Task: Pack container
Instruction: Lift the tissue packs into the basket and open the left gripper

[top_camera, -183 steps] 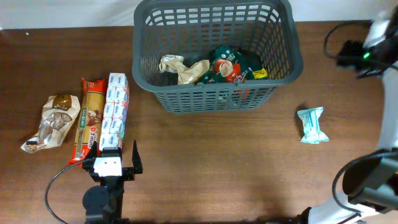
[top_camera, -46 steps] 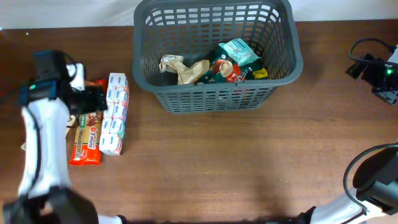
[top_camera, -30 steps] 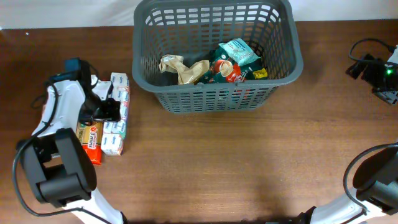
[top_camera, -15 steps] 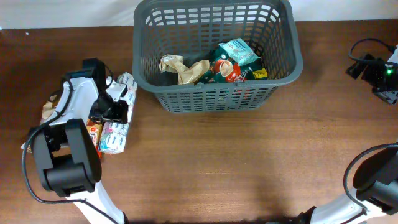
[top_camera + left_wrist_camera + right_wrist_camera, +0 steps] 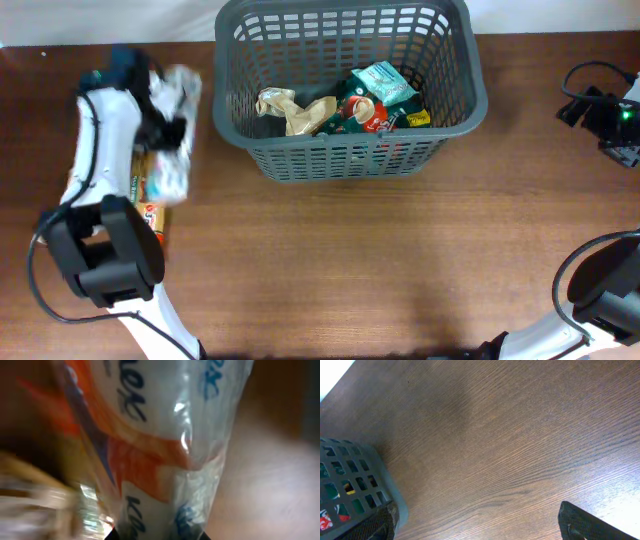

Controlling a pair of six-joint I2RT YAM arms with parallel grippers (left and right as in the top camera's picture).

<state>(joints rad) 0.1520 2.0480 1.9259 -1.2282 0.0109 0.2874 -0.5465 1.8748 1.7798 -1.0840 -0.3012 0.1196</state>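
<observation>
The container (image 5: 350, 155) is a dark grey slotted basket at the back middle of the table; its corner (image 5: 350, 475) shows in the right wrist view. My left gripper (image 5: 168, 128) is shut on a long clear-wrapped pack of white tissue packets (image 5: 174, 176) with blue lettering, left of the container and blurred. In the left wrist view the pack (image 5: 165, 435) fills the frame and runs down between my left gripper (image 5: 156, 536). My right gripper (image 5: 610, 115) hangs at the far right edge, open (image 5: 480, 530) over bare wood, with nothing between its fingers.
Inside the container lie a crumpled beige bag (image 5: 295, 110), a green and red packet (image 5: 372, 112) and a pale teal packet (image 5: 385, 82). An orange pasta packet (image 5: 150, 205) lies on the table under the left arm.
My left gripper has shut on the tissue pack and swung it up off the table toward the back left. The right arm has moved a little and come lower, its gripper opening wider.
</observation>
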